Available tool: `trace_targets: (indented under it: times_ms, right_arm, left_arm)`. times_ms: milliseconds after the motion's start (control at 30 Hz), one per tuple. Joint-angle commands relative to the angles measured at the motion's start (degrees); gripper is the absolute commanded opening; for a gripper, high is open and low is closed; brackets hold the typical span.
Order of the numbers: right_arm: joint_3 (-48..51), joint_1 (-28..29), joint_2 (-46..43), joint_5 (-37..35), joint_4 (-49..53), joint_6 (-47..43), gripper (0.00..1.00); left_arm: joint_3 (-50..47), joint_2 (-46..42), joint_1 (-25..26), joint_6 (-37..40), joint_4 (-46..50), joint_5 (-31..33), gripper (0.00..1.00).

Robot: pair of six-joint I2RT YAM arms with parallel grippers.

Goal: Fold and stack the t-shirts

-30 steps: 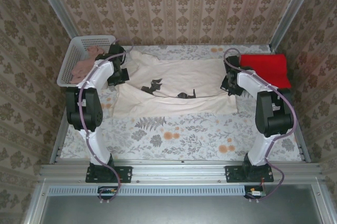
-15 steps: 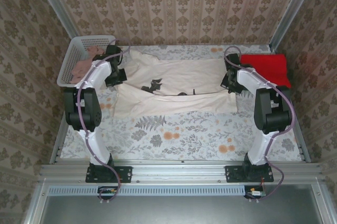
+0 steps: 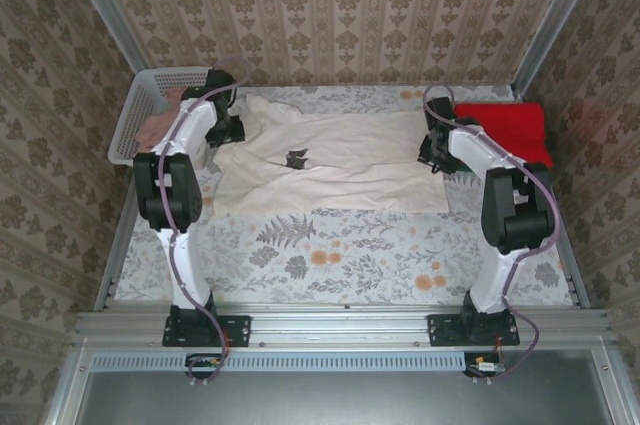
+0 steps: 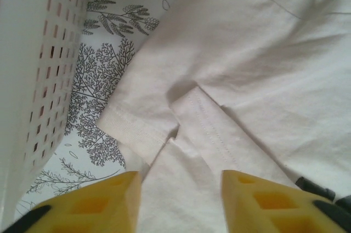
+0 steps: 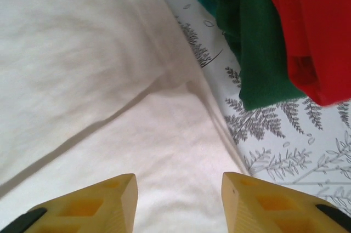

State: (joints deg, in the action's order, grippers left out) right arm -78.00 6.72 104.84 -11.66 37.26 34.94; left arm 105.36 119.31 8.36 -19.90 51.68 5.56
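Observation:
The cream-white t-shirt point(image 3: 340, 170) lies spread across the back of the table, doubled over, with a small dark print point(image 3: 297, 157) showing. My left gripper point(image 3: 228, 131) is at its left sleeve end beside the basket. In the left wrist view that left gripper point(image 4: 180, 200) stands open, with the cream-white t-shirt's point(image 4: 263, 52) sleeve hems lying between its fingers. My right gripper point(image 3: 432, 152) is at the shirt's right edge. Seen from the wrist, the right gripper point(image 5: 180, 203) is open over the cream-white t-shirt point(image 5: 82, 52). The red t-shirt point(image 3: 505, 127) lies at the back right, the red t-shirt point(image 5: 312, 24) on top of the dark green t-shirt point(image 5: 247, 41).
A white lattice basket point(image 3: 135, 120) holding pinkish cloth point(image 3: 155, 130) stands at the back left, its wall point(image 4: 27, 79) close to my left fingers. Patterned walls close in three sides. A metal rail point(image 3: 340, 325) runs along the near edge. The floral tabletop point(image 3: 330, 255) lies in front of the shirt.
Both grippers have moved toward the back of the table. The cream shirt's raised fold has gone back and flattened, covering one of the two dark prints.

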Motion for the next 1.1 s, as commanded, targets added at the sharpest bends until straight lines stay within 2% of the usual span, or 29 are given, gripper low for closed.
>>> trace_targets:
  times_ms: [0,100,200,300,367,433,533,700,767,867,933,1000,1067]
  right_arm:
    - [3.94,4.13,-9.43,-0.66,-0.08,-1.79,0.51]
    - [11.08,9.26,-13.0,-0.72,-2.15,-1.66,0.57]
    - [18.24,12.62,-14.46,-0.5,-3.54,0.58,0.6]
    - [23.0,12.75,-13.73,-0.37,-4.11,2.46,0.62]
    - [23.12,12.26,-12.24,-3.0,-1.77,3.2,0.62]
    - [22.48,11.36,-11.17,-3.51,-0.7,2.76,0.64]
    - [21.67,10.09,-10.72,-2.52,-1.02,1.61,0.64]
    - [21.6,7.32,-9.19,-1.96,-2.25,0.28,0.64]
    - [21.85,5.49,-8.07,-0.11,-3.19,0.06,0.63]
    - [22.36,3.96,-6.34,3.43,-5.43,-0.39,0.61]
    - [22.21,3.87,-5.51,3.5,-5.2,-0.57,0.56]
    - [22.53,3.78,-5.67,3.47,-5.26,-0.5,0.48]
    - [23.2,3.43,-6.54,3.18,-5.1,-0.49,0.38]
  left_arm:
    - [-1.11,-6.2,1.1,1.31,1.42,-0.65,0.51]
    - [-6.46,-12.62,2.35,1.98,0.46,-0.82,0.57]
    - [-19.99,-22.75,3.15,0.56,-3.98,-1.79,0.62]
    - [-35.22,-32.07,3.08,-2.62,-8.74,-2.88,0.66]
    - [-43.05,-35.37,2.6,-4.59,-10.11,-2.28,0.68]
    - [-48.09,-35.54,1.57,-4.97,-12.34,-4.03,0.68]
    - [-50.52,-32.7,-0.03,-4.65,-14.8,-4.07,0.68]
    - [-50.5,-27.81,-1.6,-3.76,-18.71,-5.34,0.66]
    - [-49.52,-25.78,-1.98,-3.66,-18.42,-3.82,0.64]
    - [-48.82,-23.96,-2.88,-2.95,-18.86,-3.91,0.58]
    - [-48.81,-23.5,-3.54,-2.72,-19.41,-5.04,0.43]
    - [-48.87,-23.58,-4.03,-2.64,-19.78,-5.86,0.22]
    - [-48.97,-24.07,-4.61,-2.44,-19.54,-6.21,0.11]
